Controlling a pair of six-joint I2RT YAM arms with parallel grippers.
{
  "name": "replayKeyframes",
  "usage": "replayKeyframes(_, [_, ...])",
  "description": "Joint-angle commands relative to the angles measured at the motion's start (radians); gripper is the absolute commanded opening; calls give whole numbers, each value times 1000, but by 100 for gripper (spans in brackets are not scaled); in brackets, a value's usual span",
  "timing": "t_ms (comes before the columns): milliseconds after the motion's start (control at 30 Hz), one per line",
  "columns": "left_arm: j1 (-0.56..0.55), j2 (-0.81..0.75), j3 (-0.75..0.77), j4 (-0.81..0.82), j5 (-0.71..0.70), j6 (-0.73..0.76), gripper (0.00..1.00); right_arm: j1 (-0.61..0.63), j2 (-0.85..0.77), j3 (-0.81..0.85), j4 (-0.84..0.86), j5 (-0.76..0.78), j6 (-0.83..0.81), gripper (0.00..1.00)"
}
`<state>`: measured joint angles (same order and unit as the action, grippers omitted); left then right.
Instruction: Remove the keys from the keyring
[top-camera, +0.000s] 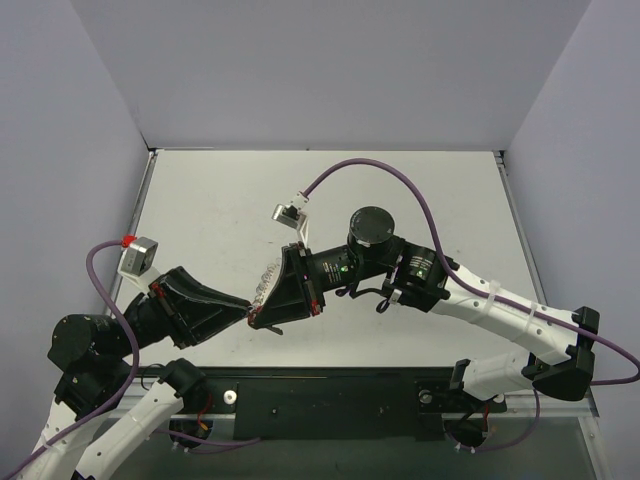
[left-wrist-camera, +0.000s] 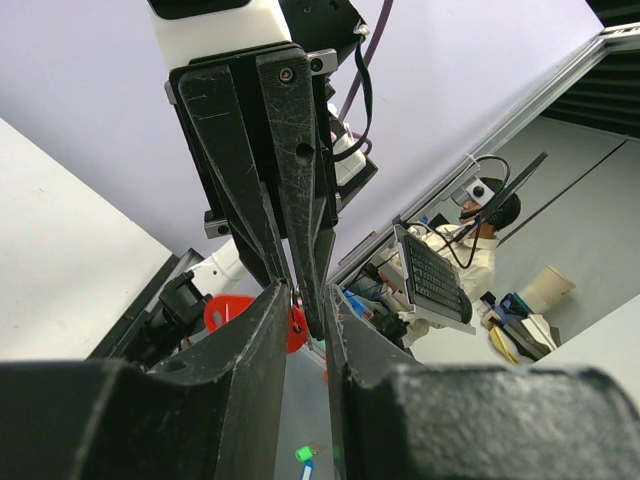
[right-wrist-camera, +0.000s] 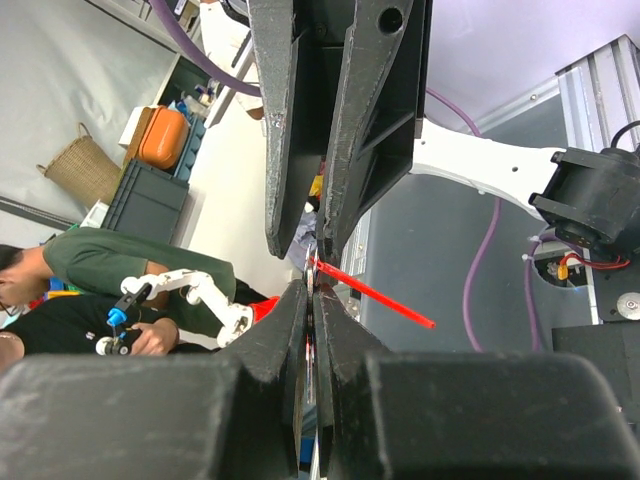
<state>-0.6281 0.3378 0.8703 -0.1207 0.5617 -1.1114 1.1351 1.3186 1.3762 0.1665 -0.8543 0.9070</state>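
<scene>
My two grippers meet tip to tip above the white table (top-camera: 220, 210), left of its middle. My right gripper (top-camera: 262, 320) (right-wrist-camera: 312, 295) is shut on the keyring (right-wrist-camera: 313, 283), a thin metal edge between its pads. The key's red head (right-wrist-camera: 380, 298) sticks out sideways from the ring. In the left wrist view it (left-wrist-camera: 296, 328) lies against the inside of one finger. My left gripper (top-camera: 252, 312) (left-wrist-camera: 306, 300) is still part open, with a narrow gap at the key, and one right finger (left-wrist-camera: 300, 200) reaches into that gap. The blade is hidden.
Purple cables (top-camera: 400, 175) loop over the right arm and by the left wrist. A black rail (top-camera: 330, 400) runs along the table's near edge between the arm bases. Grey walls close the table's back and sides.
</scene>
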Motion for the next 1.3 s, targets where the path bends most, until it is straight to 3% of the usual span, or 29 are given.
replayKeyframes(0, [2,-3,21,38,4,2,32,6,-10,35,24,-9,-28,0])
replayKeyframes(233, [2,-16,10,29,3,1,41,3,-7,57,22,-6,-28,0])
replayKeyframes(1267, [11,-25,4,-17,17,22,38,2,18,96,7,-5,-31,0])
